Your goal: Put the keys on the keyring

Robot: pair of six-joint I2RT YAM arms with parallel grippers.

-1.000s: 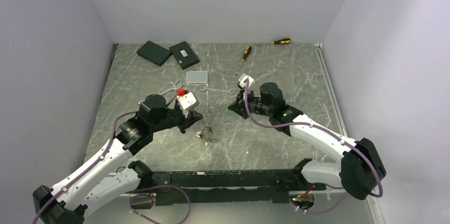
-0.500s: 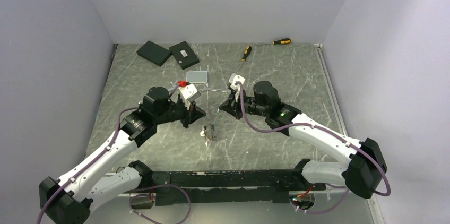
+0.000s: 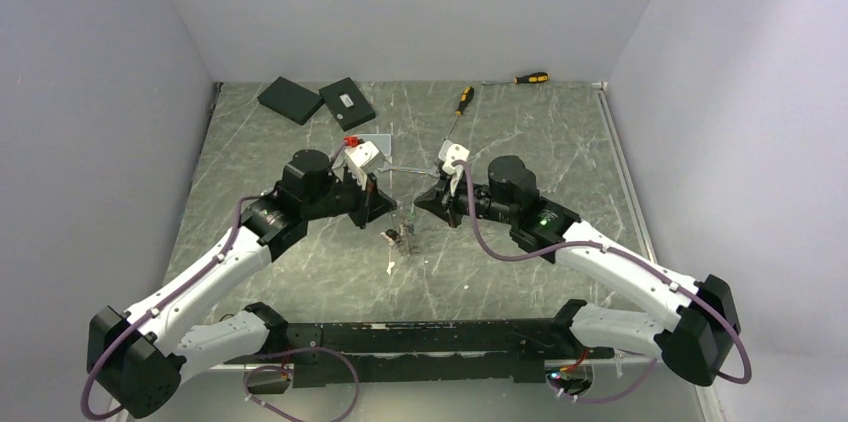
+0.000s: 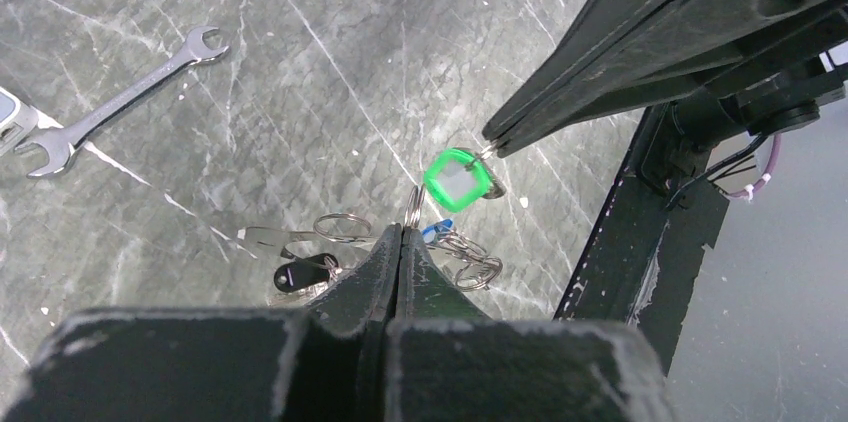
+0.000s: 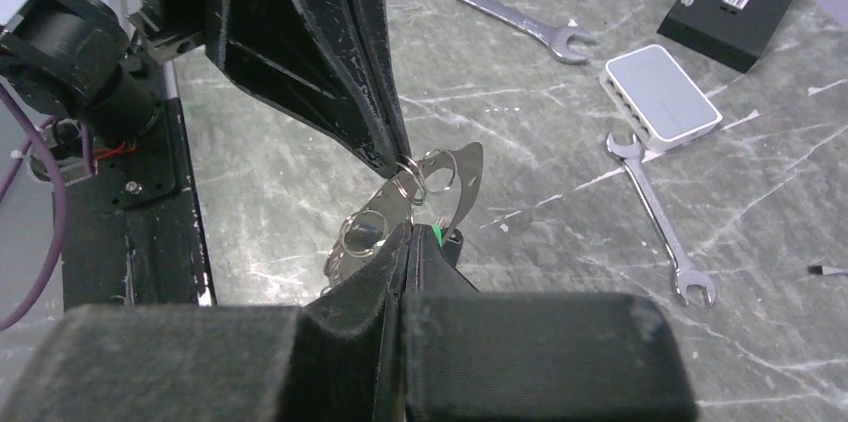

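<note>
My left gripper (image 4: 402, 230) is shut on a thin silvery ring, the keyring (image 4: 413, 206), pinched edge-on at its tips. My right gripper (image 5: 408, 227) is shut on the key with the green tag (image 4: 458, 180), held right next to that ring. The two tips are a small gap apart above the table, the left gripper (image 3: 389, 206) facing the right gripper (image 3: 419, 204). Under them lies a bunch of keys (image 3: 400, 238) with a black tag (image 4: 303, 274), a blue tag (image 4: 436, 230) and loose small rings (image 4: 345, 227). Whether the bunch hangs from the held ring I cannot tell.
Silver wrenches (image 5: 505, 14) (image 5: 660, 217) lie beyond the grippers, next to a white flat box (image 5: 660, 92). Two black boxes (image 3: 312, 100) and two yellow-and-black screwdrivers (image 3: 459, 107) (image 3: 528, 78) sit near the back wall. The arms' black base rail (image 3: 420, 337) runs along the near edge.
The left gripper has moved away from the near edge and toward the right one, which has mostly risen; a small gap remains between the tips. The bunch of keys has shifted with them, up and slightly right in the top view.
</note>
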